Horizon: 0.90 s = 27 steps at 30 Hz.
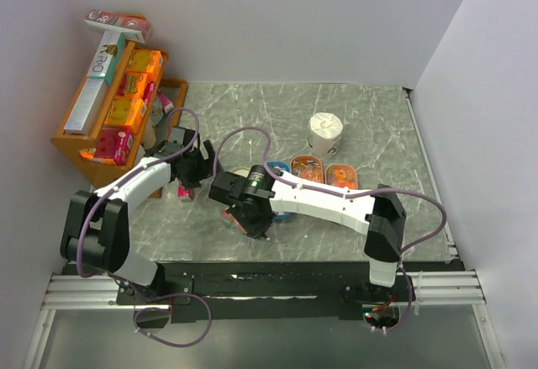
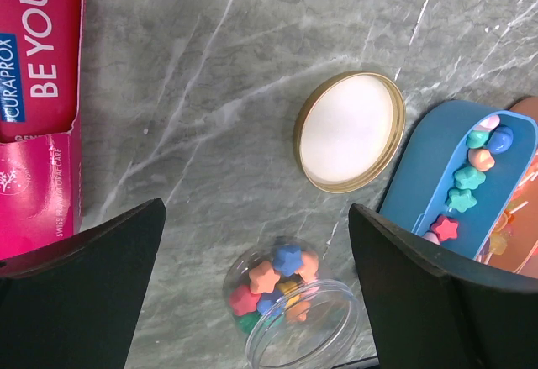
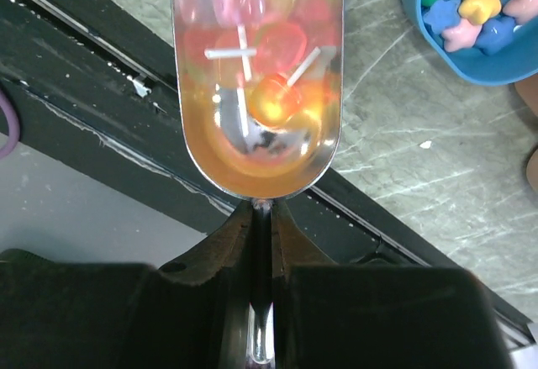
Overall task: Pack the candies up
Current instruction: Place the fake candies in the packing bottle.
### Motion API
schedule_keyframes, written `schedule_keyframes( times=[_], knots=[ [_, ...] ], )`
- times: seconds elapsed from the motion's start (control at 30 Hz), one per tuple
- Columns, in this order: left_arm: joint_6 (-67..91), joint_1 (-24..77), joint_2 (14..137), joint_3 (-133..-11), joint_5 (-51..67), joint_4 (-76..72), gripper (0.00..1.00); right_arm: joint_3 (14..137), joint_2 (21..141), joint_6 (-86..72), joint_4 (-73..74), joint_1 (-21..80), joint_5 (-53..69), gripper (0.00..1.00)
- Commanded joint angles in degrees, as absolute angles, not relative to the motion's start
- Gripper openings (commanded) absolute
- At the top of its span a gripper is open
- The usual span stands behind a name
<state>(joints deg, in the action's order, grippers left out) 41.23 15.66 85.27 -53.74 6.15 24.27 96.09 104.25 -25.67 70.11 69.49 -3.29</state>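
- Left claw [image 2: 256, 209] is spread wide with nothing in it. Right between its two fingers sits a little clear jar [image 2: 313, 335] with a handful of the candies [image 2: 273, 283] inside: star-shaped ones in orange, blue, red and green.
- The jar's mouth is uncovered. Its gold-rimmed lid [image 2: 349, 131] lies flat on the table [image 2: 193, 92] just ahead of the fingers, apart from the jar.
- More candies are lined up in a blue tray [image 2: 412, 176], just past the finger on the right of that wrist view. They're pink, green, blue and orange, plus a red-pink star.
- Past the opposite finger a pink box [image 2: 38, 92] printed "CURAPROX BE YOU" lies on the table.
- Right claw [image 3: 262, 213] is pinched tight on the thin handle of a shiny scoop [image 3: 256, 92], with the bowl sticking straight out ahead of the fingers.
- The bowl shows round orange and pink sweets on white sticks. Honestly can't tell if they're lying in it or just a reflection.
- The same blue tray of stars is ahead of that claw and off to the right, not touching the scoop. A black rail [image 3: 84, 83] runs under the bowl.
- From the top camera the two claws are near each other, and a white paper roll [image 1: 325, 134] stands well beyond the right one.
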Motion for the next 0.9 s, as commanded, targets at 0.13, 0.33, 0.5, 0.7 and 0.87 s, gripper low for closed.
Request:
schedule_keyframes(
  times=[0.13,0.33,0.5,0.7,0.87],
  knots=[
    [42.36,15.38,83.76,-54.32,2.11,23.99,0.96,101.07,106.79,-26.10,76.02,68.56,-0.36,0.00],
    [42.54,15.38,84.20,-54.49,2.28,24.08,0.96,101.95,107.40,-26.28,78.39,67.59,1.67,0.00],
    [42.54,15.38,84.20,-54.67,2.29,24.08,0.96,102.92,108.63,-26.37,80.77,67.41,2.81,0.00],
    [42.45,15.38,83.85,-54.40,2.81,23.91,0.96,105.38,110.48,-26.72,82.26,67.15,3.25,0.00],
    [42.45,15.38,83.67,-54.32,3.08,23.82,0.96,106.08,110.83,-27.16,82.88,66.45,3.51,0.00]
  ],
)
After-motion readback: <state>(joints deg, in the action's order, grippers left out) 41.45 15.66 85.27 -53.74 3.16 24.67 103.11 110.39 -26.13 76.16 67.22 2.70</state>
